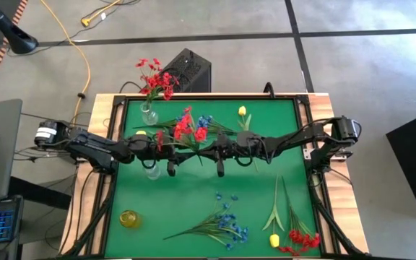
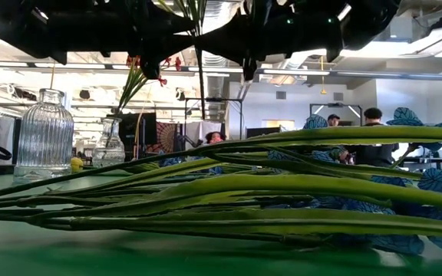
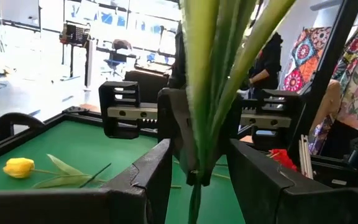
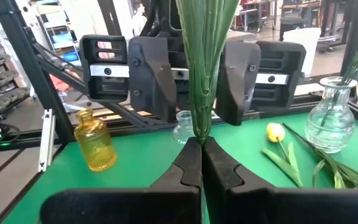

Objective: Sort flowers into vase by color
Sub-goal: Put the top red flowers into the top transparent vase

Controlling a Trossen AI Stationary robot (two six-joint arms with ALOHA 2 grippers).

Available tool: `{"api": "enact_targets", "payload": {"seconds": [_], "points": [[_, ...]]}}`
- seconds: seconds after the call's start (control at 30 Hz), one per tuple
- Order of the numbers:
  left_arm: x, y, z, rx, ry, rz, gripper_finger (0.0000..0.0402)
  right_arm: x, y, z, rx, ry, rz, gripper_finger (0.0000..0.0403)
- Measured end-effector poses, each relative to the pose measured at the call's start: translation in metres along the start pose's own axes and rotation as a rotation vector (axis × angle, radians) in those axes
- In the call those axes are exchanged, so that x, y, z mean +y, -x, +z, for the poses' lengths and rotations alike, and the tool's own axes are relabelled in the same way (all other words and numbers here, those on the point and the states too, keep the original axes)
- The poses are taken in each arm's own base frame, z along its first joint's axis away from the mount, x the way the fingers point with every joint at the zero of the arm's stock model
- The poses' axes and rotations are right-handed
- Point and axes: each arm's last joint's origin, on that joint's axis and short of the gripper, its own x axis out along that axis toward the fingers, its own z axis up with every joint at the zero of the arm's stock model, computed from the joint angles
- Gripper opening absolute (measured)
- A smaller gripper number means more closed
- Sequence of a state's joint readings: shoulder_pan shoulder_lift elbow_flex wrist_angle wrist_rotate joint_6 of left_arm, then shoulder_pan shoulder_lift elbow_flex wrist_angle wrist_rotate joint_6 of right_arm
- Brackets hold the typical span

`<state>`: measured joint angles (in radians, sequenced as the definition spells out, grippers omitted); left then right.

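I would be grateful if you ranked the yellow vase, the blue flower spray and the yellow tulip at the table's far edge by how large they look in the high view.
1. Blue flower spray, by far the largest.
2. Yellow vase.
3. Yellow tulip; counting the bud alone, it looks smaller than the vase.

Seen from above, a bunch of stems (image 1: 188, 130) is held over the middle of the counter (image 1: 193, 195) between the left gripper (image 1: 170, 167) and right gripper (image 1: 220, 167), which meet there from opposite sides. Behind the bunch, at the counter's far left corner, a vase (image 1: 149, 113) stands with stems in it. A tulip (image 1: 242, 112) lies behind and right of the bunch. A spray (image 1: 219, 224) lies before the bunch, a small jar (image 1: 129, 218) to that spray's left and another tulip (image 1: 274, 239) to its right.
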<state>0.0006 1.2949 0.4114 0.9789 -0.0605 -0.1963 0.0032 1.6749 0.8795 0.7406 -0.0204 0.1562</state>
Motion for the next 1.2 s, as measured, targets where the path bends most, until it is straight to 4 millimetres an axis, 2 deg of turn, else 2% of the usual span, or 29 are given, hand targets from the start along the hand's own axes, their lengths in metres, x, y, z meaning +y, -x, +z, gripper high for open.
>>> {"api": "enact_targets", "payload": {"seconds": [0.2, 0.67, 1.03, 1.2], "points": [[-0.0001, 0.0000, 0.0004, -0.004, 0.000, -0.001, 0.0108, 0.0004, 0.0000, 0.0000, 0.000, 0.000, 0.001, 0.0025], [-0.0005, 0.0000, 0.0004, -0.003, -0.002, -0.012, 0.0007, 0.0009, 0.0000, -0.0001, 0.000, -0.001, 0.004, 0.0038], [-0.0010, 0.0000, 0.0000, 0.004, -0.006, -0.027, 0.0002, 0.0054, 0.0001, -0.0005, 0.007, 0.005, 0.057, 0.0065], [-0.0012, 0.0000, 0.0000, 0.006, -0.013, -0.037, 0.0001, 0.0052, 0.0015, 0.0016, 0.014, 0.007, 0.089, 0.0113]]}}
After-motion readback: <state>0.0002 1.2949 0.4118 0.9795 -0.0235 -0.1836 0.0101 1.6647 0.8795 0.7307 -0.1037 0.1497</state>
